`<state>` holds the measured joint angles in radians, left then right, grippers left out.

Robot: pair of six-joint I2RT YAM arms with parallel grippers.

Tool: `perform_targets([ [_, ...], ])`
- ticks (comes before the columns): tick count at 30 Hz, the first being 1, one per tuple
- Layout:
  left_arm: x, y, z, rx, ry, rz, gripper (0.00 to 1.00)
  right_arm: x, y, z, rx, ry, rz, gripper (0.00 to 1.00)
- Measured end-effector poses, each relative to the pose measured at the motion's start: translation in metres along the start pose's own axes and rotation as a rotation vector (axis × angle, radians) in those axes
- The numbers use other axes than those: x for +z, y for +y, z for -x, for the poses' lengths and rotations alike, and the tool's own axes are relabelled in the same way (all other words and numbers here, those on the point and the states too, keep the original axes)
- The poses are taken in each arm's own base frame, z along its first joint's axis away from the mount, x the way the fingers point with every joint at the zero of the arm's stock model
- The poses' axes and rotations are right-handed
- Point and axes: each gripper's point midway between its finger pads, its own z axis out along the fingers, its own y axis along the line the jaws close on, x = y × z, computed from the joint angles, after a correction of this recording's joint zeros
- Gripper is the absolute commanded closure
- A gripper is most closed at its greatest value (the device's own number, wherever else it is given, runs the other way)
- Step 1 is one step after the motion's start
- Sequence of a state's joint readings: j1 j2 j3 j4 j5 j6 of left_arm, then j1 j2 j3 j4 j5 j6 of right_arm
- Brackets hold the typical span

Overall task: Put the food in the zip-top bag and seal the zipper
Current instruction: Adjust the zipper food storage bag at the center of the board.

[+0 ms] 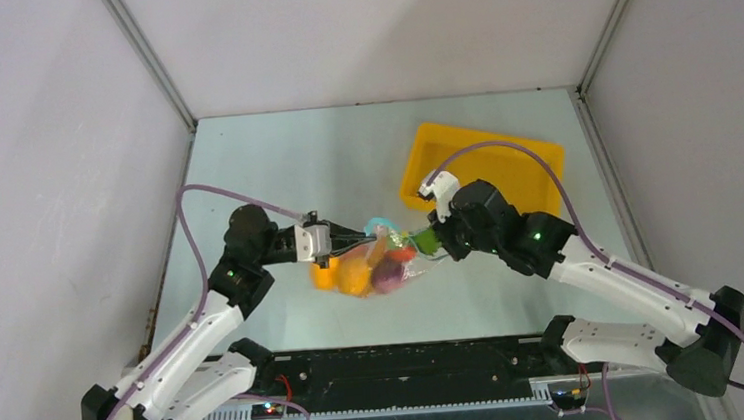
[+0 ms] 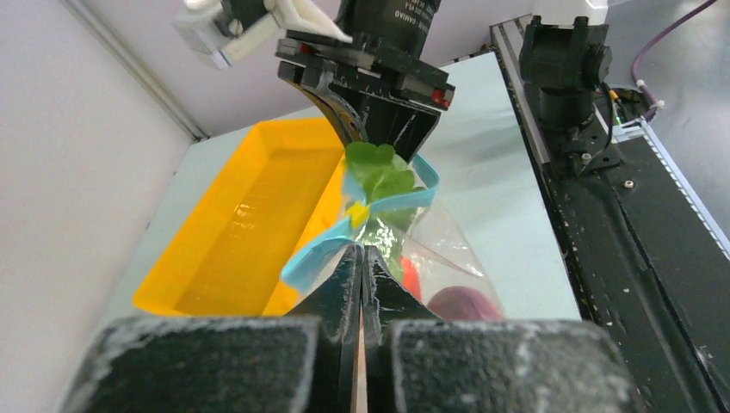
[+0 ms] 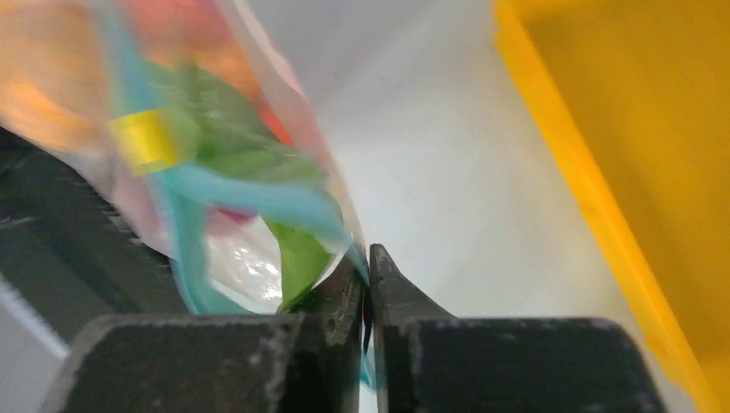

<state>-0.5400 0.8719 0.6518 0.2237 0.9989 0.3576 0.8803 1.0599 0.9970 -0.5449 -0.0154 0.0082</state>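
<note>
The clear zip-top bag [image 1: 384, 261] hangs between my two grippers above the table, with the food inside: an orange-yellow fruit [image 1: 353, 274], a purple onion [image 1: 389, 276] and a red carrot with a green leaf [image 1: 404, 254]. The teal zipper [image 1: 381, 224] buckles upward between the grippers. My left gripper [image 1: 360, 237] is shut on the bag's mouth edge [image 2: 360, 251]. My right gripper [image 1: 421, 240] is shut on the teal zipper at the opposite end [image 3: 365, 262]. In the left wrist view the green leaf [image 2: 379, 172] pokes up at the zipper [image 2: 312, 255], and the onion [image 2: 465, 303] shows through the plastic.
The yellow rectangular tray [image 1: 536, 172] stands at the back right, just behind my right gripper; it also shows in the left wrist view [image 2: 250, 224] and the right wrist view [image 3: 637, 129]. The black base rail [image 1: 400, 363] runs along the near edge.
</note>
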Motion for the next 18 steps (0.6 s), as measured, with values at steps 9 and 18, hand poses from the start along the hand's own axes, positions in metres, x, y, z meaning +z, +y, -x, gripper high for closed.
perform_targets([
  [9, -0.009, -0.007, -0.006, -0.003, 0.002, 0.057, 1.0, -0.033, -0.025, -0.02, 0.055, -0.058, -0.122, 0.94],
  [18, -0.007, -0.008, -0.007, -0.027, -0.004, 0.044, 1.0, 0.001, -0.007, -0.015, 0.064, -0.102, 0.026, 1.0],
])
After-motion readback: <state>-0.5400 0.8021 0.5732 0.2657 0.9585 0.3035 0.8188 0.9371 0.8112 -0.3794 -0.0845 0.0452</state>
